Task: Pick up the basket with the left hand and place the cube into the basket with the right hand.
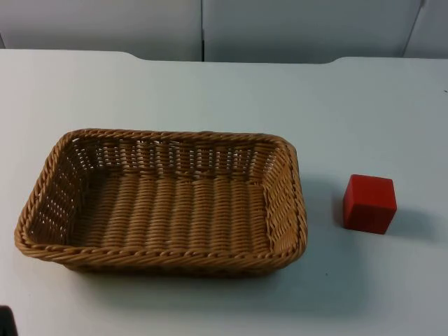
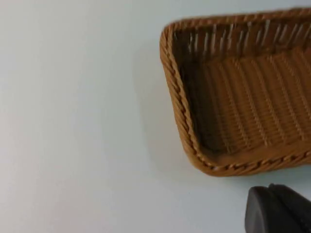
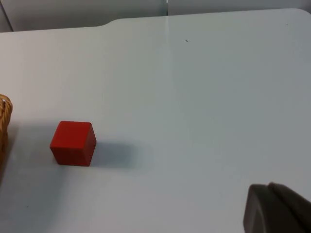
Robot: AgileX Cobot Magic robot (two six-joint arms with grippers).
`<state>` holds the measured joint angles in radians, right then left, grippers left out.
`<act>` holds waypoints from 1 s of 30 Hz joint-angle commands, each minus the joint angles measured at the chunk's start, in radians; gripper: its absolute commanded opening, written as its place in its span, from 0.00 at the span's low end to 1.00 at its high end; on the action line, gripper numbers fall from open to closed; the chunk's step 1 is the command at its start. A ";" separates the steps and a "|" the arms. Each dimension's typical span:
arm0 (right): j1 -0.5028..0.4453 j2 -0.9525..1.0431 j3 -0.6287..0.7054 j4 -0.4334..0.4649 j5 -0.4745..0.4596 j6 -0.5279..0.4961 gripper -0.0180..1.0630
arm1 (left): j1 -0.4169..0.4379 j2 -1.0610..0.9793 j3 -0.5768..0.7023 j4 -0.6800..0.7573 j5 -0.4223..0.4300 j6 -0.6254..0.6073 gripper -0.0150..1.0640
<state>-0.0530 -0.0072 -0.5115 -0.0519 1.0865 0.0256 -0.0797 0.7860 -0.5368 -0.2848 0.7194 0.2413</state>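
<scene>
Looking along the left tool (image 2: 279, 209), we see one black fingertip above the white desk (image 2: 73, 121), just beside a corner of the woven wicker basket (image 2: 233, 97); we cannot tell how its jaws stand. Likewise the right tool (image 3: 277, 208) hangs over bare desk, well apart from the red cube (image 3: 73, 142), its jaw state unreadable too. From the top view we get both things whole: one rectangular tan basket (image 1: 161, 199), open side up, and one red cube (image 1: 369, 203) resting on the desk (image 1: 210, 91) near the basket's right end, not touching it. Behind stands the grey partition wall (image 1: 280, 28).
</scene>
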 commanded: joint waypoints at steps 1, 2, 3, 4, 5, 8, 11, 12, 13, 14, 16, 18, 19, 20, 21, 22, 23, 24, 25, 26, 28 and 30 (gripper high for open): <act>0.003 0.007 0.004 -0.004 -0.008 0.001 0.01 | 0.003 0.109 -0.012 -0.046 -0.030 0.055 0.01; 0.003 0.007 0.004 -0.004 -0.008 0.001 0.01 | 0.003 0.165 -0.016 -0.062 -0.041 0.076 0.01; 0.003 0.007 0.004 -0.004 -0.008 0.001 0.01 | 0.003 0.165 -0.016 -0.062 -0.041 0.076 0.01; 0.003 0.007 0.004 -0.004 -0.008 0.001 0.01 | 0.003 0.216 -0.025 -0.077 -0.053 0.085 0.01; 0.003 0.007 0.004 -0.004 -0.008 0.001 0.01 | 0.003 0.252 -0.035 -0.096 -0.062 0.098 0.01; 0.003 0.007 0.004 -0.004 -0.008 0.001 0.01 | 0.003 0.324 -0.076 -0.116 -0.064 0.126 0.01; 0.003 0.007 0.004 -0.004 -0.008 0.001 0.01 | 0.003 0.380 -0.142 -0.116 -0.064 0.144 0.01; 0.003 0.007 0.004 -0.004 -0.008 0.001 0.01 | 0.003 0.398 -0.171 -0.116 -0.064 0.144 0.01; 0.003 0.007 0.004 -0.004 -0.008 0.001 0.01 | 0.003 0.414 -0.193 -0.116 -0.064 0.144 0.01; 0.003 0.007 0.004 -0.004 -0.008 0.001 0.01 | 0.003 0.438 -0.227 -0.116 -0.064 0.150 0.01; 0.003 0.007 0.004 -0.004 -0.008 0.001 0.01 | 0.003 0.457 -0.245 -0.116 -0.064 0.159 0.01; 0.003 0.007 0.004 -0.004 -0.008 0.001 0.01 | 0.003 0.498 -0.267 -0.121 -0.078 0.164 0.01; 0.003 0.007 0.004 -0.004 -0.008 0.001 0.01 | 0.003 0.524 -0.274 -0.124 -0.085 0.164 0.01; 0.003 0.007 0.004 -0.004 -0.008 0.001 0.01 | 0.003 0.552 -0.279 -0.125 -0.085 0.164 0.01; 0.003 0.007 0.004 -0.004 -0.008 0.001 0.01 | 0.003 0.552 -0.279 -0.125 -0.085 0.164 0.01; 0.003 0.007 0.004 -0.004 -0.008 0.001 0.01 | 0.003 0.575 -0.279 -0.130 -0.086 0.167 0.01; 0.003 0.007 0.004 -0.004 -0.008 0.001 0.01 | 0.003 0.605 -0.279 -0.130 -0.086 0.169 0.01; 0.003 0.007 0.004 -0.004 -0.008 0.001 0.01 | 0.003 0.634 -0.279 -0.130 -0.088 0.170 0.01; 0.003 0.007 0.004 -0.004 -0.008 0.001 0.01 | 0.003 0.659 -0.279 -0.128 -0.096 0.170 0.01; 0.003 0.007 0.004 -0.004 -0.008 0.001 0.01 | 0.003 0.659 -0.279 -0.128 -0.096 0.170 0.01; 0.003 0.007 0.004 -0.004 -0.008 0.001 0.01 | 0.003 0.702 -0.279 -0.128 -0.127 0.170 0.01; 0.003 0.007 0.004 -0.004 -0.008 0.001 0.01 | 0.003 0.712 -0.279 -0.128 -0.144 0.170 0.01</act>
<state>-0.0530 -0.0072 -0.5115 -0.0519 1.0865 0.0256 -0.0797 1.4901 -0.8076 -0.4020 0.6004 0.4120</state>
